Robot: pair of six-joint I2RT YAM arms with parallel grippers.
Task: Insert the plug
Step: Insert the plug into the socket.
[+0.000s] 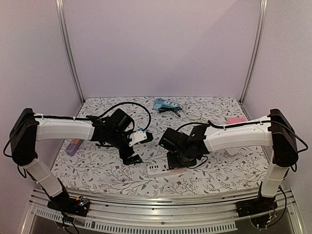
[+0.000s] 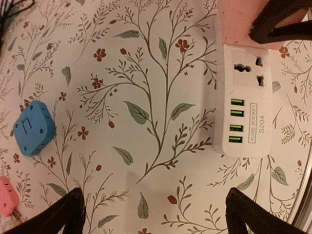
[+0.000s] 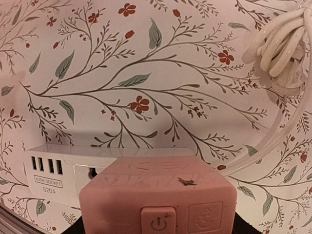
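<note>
Plug gripped by right gripper over power strip; left gripper open. Misalignment w/ socket could jam, shove strip.

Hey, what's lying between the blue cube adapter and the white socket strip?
Nothing. In the left wrist view, only bare floral tablecloth runs from the blue cube adapter to the white socket strip.

Both arms reach inward, left gripper gaping wide, right gripper clamped around the pink plug.
</note>
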